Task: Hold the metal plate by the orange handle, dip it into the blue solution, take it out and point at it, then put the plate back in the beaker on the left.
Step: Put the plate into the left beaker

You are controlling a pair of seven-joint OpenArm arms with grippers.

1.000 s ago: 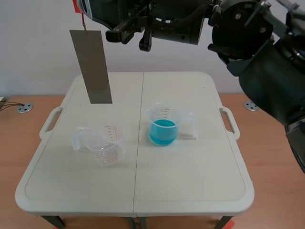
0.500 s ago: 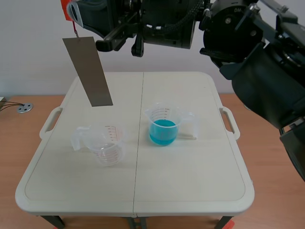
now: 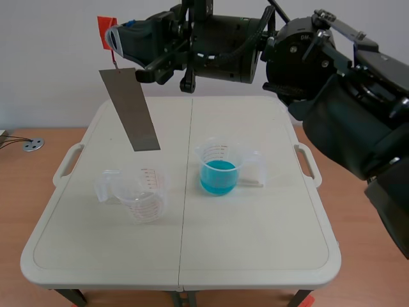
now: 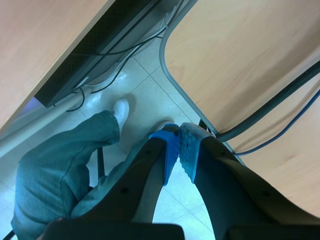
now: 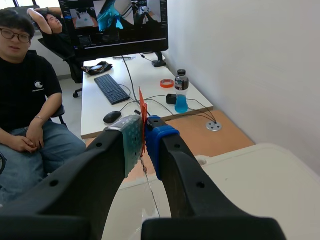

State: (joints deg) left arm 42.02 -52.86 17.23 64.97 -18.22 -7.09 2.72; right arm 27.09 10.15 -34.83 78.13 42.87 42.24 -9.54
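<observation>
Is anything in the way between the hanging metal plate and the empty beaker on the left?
Nothing visible. The metal plate hangs from the right pincer, higher than the empty beaker, with air between; the blue beaker stands aside.

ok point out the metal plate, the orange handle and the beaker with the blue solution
metal plate (image 3: 130, 110), scene view, middle of its grey face
orange handle (image 3: 103, 31), scene view, middle of the orange tab above the plate
blue solution beaker (image 3: 219, 153), scene view, clear front wall just above the liquid
</observation>
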